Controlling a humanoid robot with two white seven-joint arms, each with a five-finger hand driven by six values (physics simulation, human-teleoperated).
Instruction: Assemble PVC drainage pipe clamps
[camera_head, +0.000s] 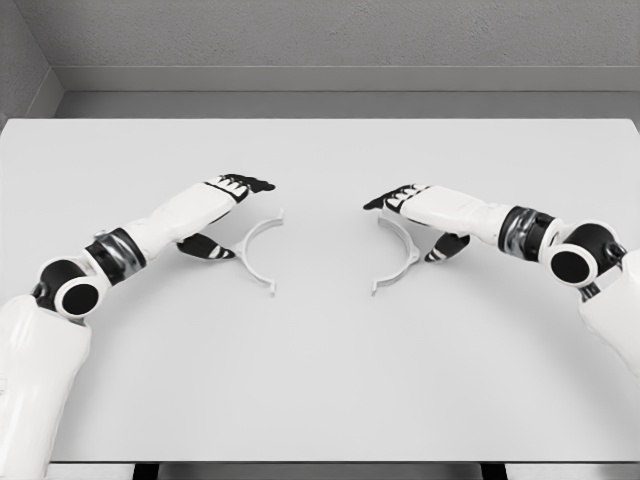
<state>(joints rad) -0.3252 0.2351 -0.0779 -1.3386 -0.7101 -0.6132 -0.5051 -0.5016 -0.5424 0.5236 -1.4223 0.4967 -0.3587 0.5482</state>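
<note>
Two white C-shaped clamp halves: left clamp half (259, 255) | right clamp half (399, 257) | apart

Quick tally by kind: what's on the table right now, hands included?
Clamp halves: 2, the left clamp half and the right clamp half, lying apart.
Hands: 2, the left hand and the right hand, both open.
Total: 4

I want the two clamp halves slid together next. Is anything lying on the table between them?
Nothing visible does. Bare table separates the left clamp half from the right clamp half, and the left hand and right hand sit at their outer sides.
</note>
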